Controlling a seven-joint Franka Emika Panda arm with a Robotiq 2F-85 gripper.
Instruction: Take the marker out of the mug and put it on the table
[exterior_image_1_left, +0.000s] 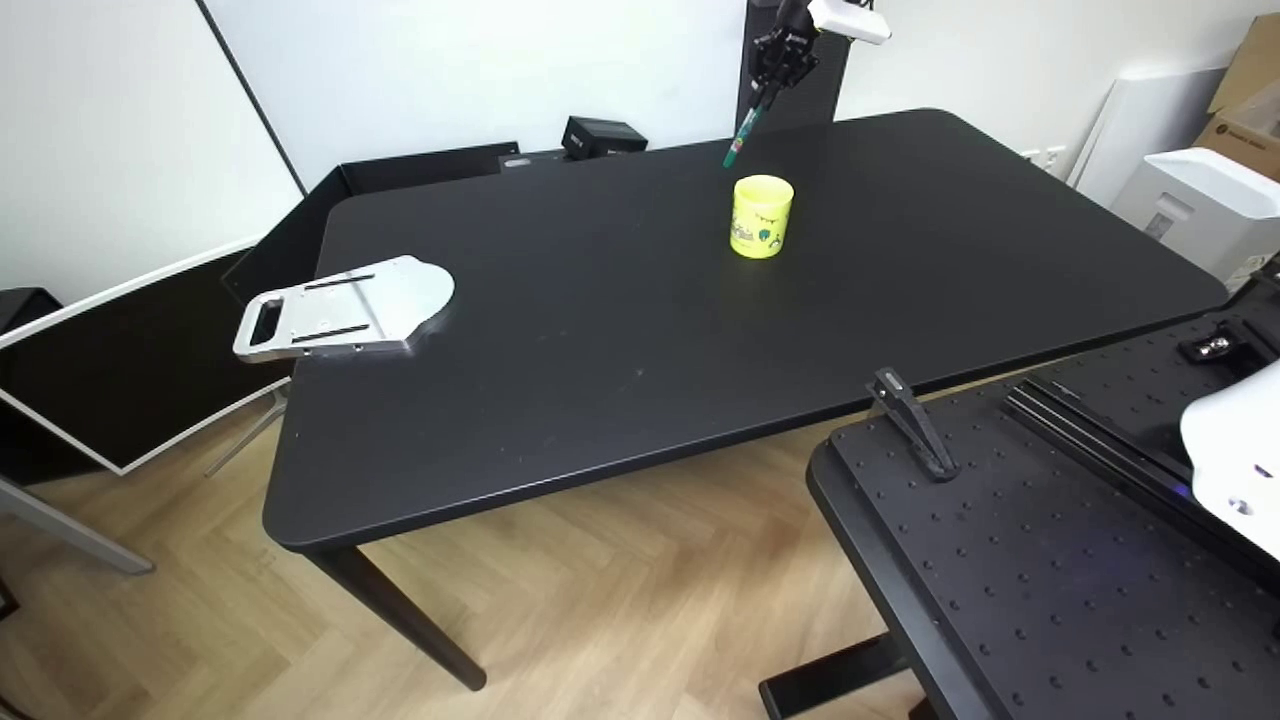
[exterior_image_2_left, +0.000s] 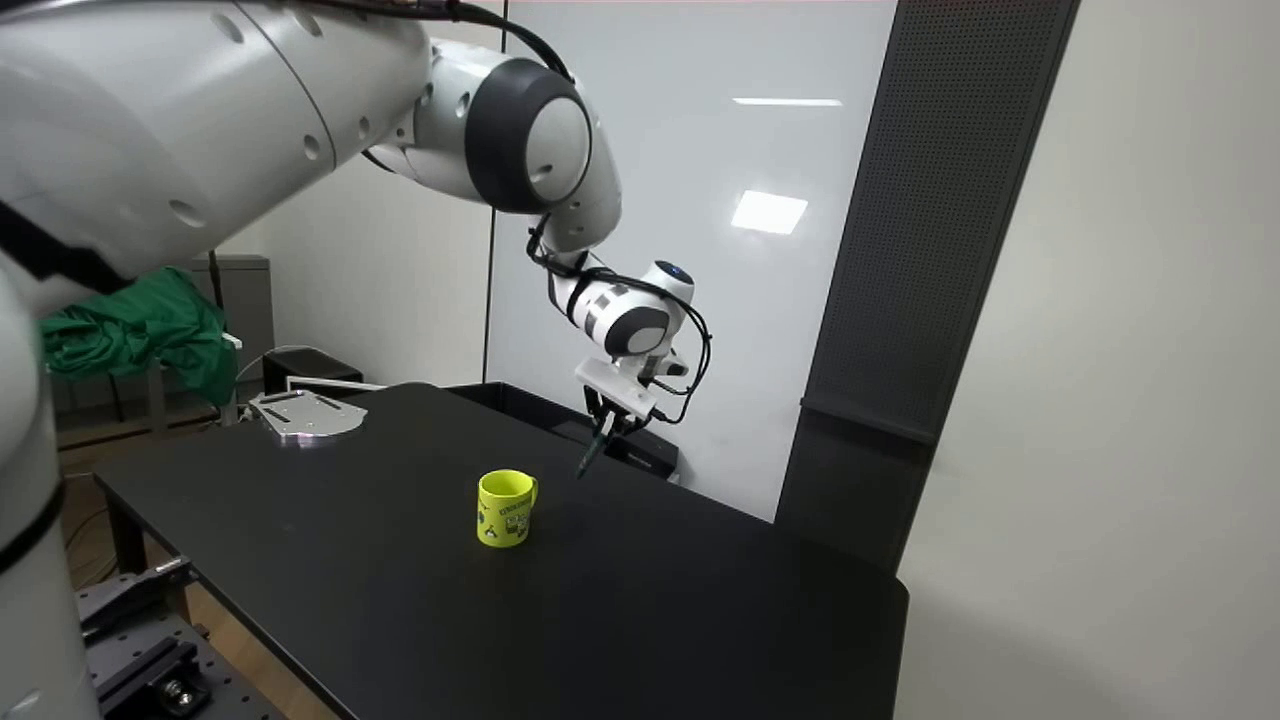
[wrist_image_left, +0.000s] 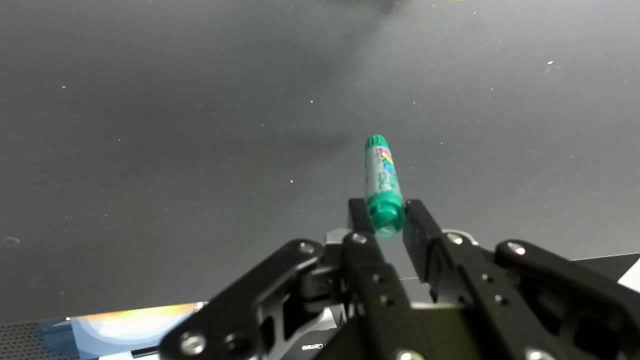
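Nearest to the wrist camera, the gripper (wrist_image_left: 386, 212) is seen with both fingertips clamped on one green end of the marker (wrist_image_left: 382, 172). From the fingertips, the marker is pointed downward at a slant, out of the mug (exterior_image_2_left: 505, 512) and apart from it; the mug is stood upright ahead of the gripper on the table (exterior_image_1_left: 560, 300). Below and beside the free end, what may be the marker's shadow (wrist_image_left: 310, 142) is cast on the table, so some height is probably yet to be covered. If the grip were loosened from here, the marker would likely be dropped on its lower end and, being round, be sent rolling. Just behind the fingertips the table's edge is shown, and over it the marker could be carried, toward the black box (exterior_image_1_left: 603, 140). If it were lowered at this slant, the free end could be jammed against the table and the barrel twisted in the narrow hold. By a low sweep forward, the mug could be knocked over.
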